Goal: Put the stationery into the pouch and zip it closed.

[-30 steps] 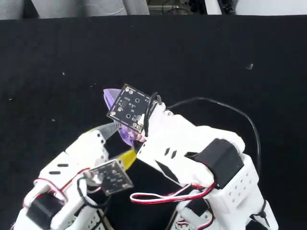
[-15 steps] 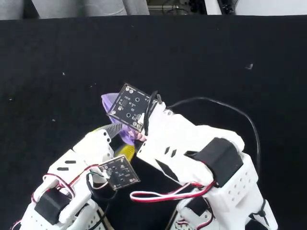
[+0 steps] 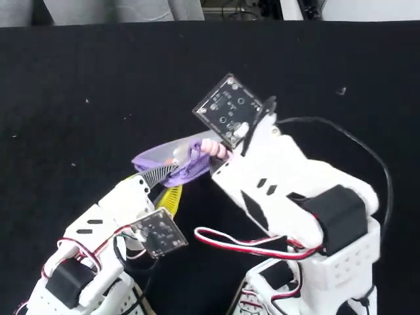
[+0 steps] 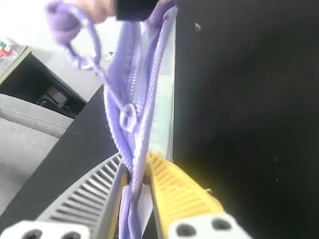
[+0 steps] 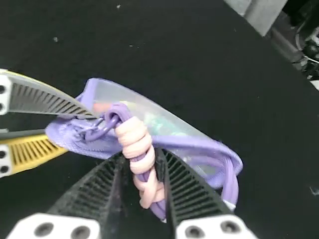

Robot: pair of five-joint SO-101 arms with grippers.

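A purple, part see-through pouch (image 3: 161, 157) hangs stretched between the two grippers over the black table. My left gripper (image 4: 133, 169) is shut on the pouch's near end, with the zipper tape pinched between its grey and yellow fingers. The zipper slider (image 4: 127, 117) sits a short way beyond them, with a ring and cord leading off. My right gripper (image 5: 141, 149) is shut on the pink-and-purple strap (image 5: 133, 139) joined to that ring. Pale and greenish items show through the pouch wall (image 5: 159, 125). In the high view the left gripper (image 3: 164, 184) is below the pouch and the right gripper (image 3: 211, 152) at its right end.
The black table (image 3: 79, 79) stretches wide to the left, right and back of the arms. A black cable (image 3: 354, 141) loops off the right arm. The table's far edge (image 3: 197, 21) runs along the top, with grey furniture behind it.
The right gripper has swung up and to the right with the strap, drawing the pouch out long. The left gripper has closed on the pouch at nearly the same spot.
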